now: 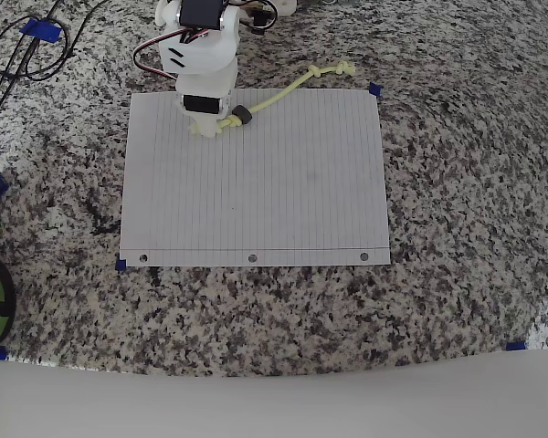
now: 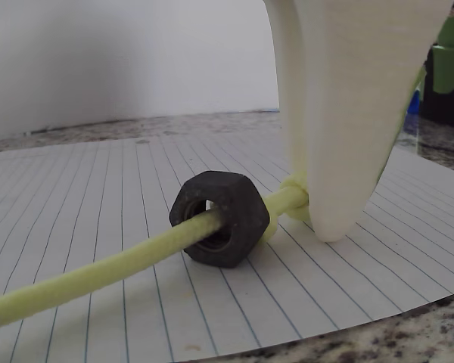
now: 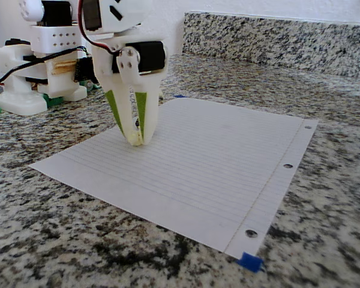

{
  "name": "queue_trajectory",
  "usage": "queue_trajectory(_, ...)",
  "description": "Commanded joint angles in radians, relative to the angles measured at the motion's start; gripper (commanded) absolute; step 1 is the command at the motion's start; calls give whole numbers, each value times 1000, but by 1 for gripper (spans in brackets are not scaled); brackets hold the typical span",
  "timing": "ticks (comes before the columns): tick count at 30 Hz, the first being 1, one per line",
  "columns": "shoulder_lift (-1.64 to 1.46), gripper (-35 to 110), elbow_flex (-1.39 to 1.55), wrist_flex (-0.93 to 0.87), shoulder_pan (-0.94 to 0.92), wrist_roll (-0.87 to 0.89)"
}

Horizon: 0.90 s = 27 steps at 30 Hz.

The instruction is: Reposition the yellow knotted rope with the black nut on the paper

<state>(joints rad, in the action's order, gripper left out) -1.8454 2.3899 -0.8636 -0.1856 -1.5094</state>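
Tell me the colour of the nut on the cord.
The nut is matte black, best shown in the wrist view.

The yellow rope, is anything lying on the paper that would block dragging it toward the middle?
Nothing visible. The gripper pinches the yellow rope beside the black nut near the paper's far edge; the sheet's middle is bare.

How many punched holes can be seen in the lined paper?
3, all along the bottom edge of the paper in the overhead view: one near the left corner, one at the middle, one near the right corner.
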Motion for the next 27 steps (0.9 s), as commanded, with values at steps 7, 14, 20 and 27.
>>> queue_trajectory(7,-38,0,-23,17,15,2)
queue_trajectory(14,-43,0,-21,21,11,5)
queue_trajectory(20,-156,0,-23,75,-66,31)
queue_trajectory(27,-380,0,-21,264,-215,186)
